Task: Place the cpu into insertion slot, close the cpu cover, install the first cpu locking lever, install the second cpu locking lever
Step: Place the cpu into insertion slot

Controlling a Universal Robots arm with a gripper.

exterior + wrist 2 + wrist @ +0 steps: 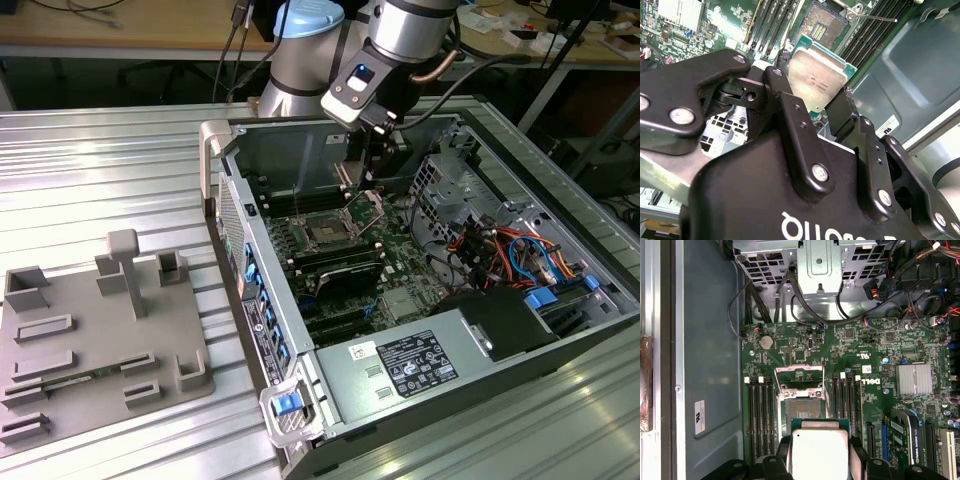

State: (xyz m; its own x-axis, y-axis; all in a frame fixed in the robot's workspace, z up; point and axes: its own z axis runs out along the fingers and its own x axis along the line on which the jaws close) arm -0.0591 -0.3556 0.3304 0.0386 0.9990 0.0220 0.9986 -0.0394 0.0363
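On the exterior view's left, a flat grey plastic fixture plate (pixel 100 340) with raised blocks is lying on the ribbed metal table (pixel 100 170). Just beside it, toward the exterior view's right, a grey open computer case (pixel 232 240) is lying on its side and showing its green board. The arm is reaching down into the case, and its black gripper (pixel 368 172) is hanging over the board near the square dark insertion slot with a silver rim (pixel 328 232).

The black fingers (pixel 790 120) are closing partway on two opposite edges of the small square cpu with a silver-grey top and green edge (pixel 816 80). The chip is sitting flat between them with its metal top facing the wrist cameras. Being square, it is showing no long axis. In the first wrist view the cpu (pixel 820 452) is lining its edges up with the insertion slot (pixel 801 410) and is overlapping the slot's nearer edge, not seated in it.

The thin silver cpu cover (pixel 800 371) is standing raised at the slot's far edge, leaving the contacts bare. Long black memory slots (pixel 760 420) are crowding both sides of the slot. A finned silver heat sink (pixel 913 379) is sitting well apart from it.
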